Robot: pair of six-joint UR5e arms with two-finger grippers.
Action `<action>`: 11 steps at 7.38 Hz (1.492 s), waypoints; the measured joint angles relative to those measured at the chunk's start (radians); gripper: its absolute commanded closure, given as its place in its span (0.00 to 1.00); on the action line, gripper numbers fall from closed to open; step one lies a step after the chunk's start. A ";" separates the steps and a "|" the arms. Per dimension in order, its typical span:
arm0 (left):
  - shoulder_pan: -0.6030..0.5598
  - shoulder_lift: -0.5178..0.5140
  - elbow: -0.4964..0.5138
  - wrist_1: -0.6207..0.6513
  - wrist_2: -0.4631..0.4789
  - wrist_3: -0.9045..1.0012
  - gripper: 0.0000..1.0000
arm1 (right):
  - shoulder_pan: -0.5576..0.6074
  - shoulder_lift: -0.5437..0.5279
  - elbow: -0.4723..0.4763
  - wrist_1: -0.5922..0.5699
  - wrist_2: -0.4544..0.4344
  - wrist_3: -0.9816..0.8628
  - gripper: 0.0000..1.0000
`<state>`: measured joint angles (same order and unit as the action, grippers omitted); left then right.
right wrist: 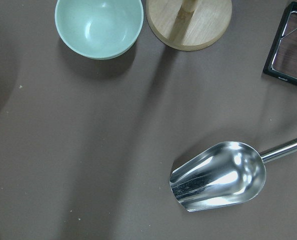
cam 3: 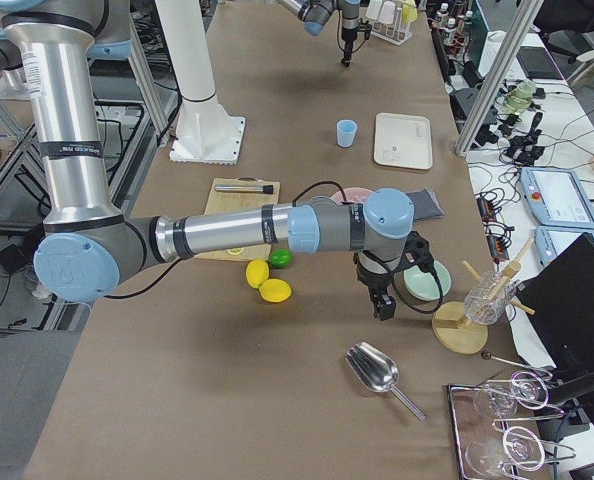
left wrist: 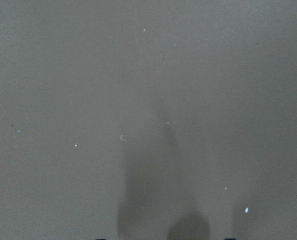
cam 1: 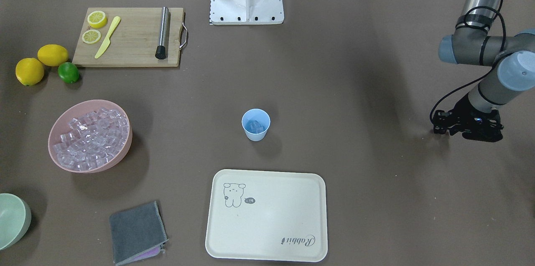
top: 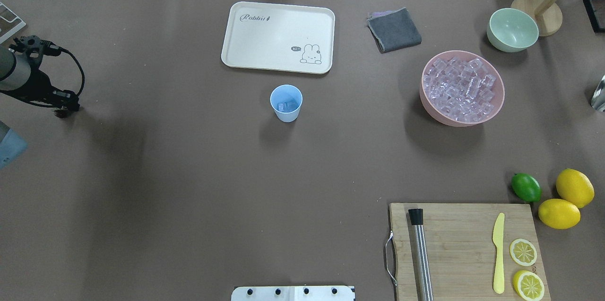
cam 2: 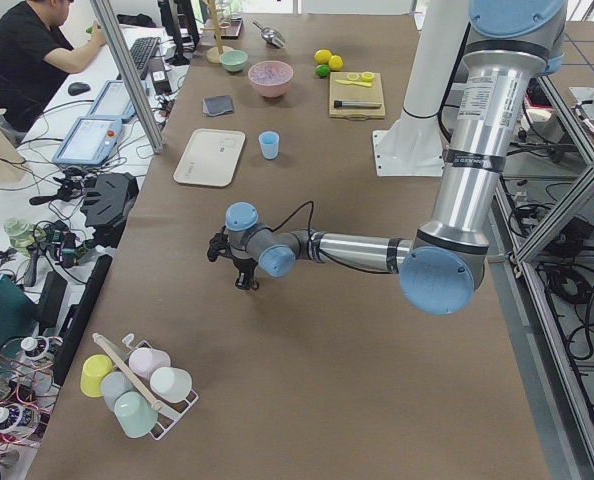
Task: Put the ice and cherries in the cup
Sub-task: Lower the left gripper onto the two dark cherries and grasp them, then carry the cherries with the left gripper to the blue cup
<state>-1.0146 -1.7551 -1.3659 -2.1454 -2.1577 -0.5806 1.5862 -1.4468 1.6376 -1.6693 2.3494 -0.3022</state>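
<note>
We see the blue cup point(top: 286, 103) standing upright on the brown bench point(top: 189, 173), just in front of a cream tray point(top: 264, 41), with a few clear cubes lying in its bottom. Most of the ice point(top: 461, 86) is heaped in a pink bowl point(top: 449, 120), well apart from the cup on the robot's right. A pale green bowl point(right wrist: 98, 25) stands just beyond the pink one, and we cannot see anything inside it.

The left gripper point(cam 2: 244, 283) hangs low over bare bench at the far left end, well away from the cup. We cannot tell how far its jaws are parted; its wrist camera shows only brown surface and shadow.

The right gripper point(cam 3: 384, 303) points down near the green bowl and a round wooden stand base point(right wrist: 188, 22). A metal scoop point(right wrist: 218, 175) lies on the bench beside it, apart from the gripper. We see this gripper only from the side, but it is fully open and holds nothing.
</note>
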 measured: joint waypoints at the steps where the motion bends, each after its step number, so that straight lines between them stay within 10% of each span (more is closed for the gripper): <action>1: 0.000 0.004 -0.006 -0.001 0.000 0.000 0.77 | 0.000 -0.001 0.002 -0.001 0.000 0.000 0.00; 5: -0.025 -0.065 -0.078 0.084 -0.009 -0.034 0.76 | 0.000 0.002 0.005 -0.021 0.002 0.009 0.00; 8: -0.009 -0.293 -0.160 0.398 -0.001 -0.230 0.76 | -0.001 0.042 -0.004 -0.098 0.003 0.099 0.00; 11: 0.077 -0.508 -0.097 0.453 0.040 -0.548 0.76 | -0.001 0.061 0.002 -0.102 0.001 0.147 0.00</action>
<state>-0.9379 -2.2634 -1.4625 -1.6928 -2.1176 -1.1291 1.5854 -1.3863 1.6400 -1.7716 2.3500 -0.1548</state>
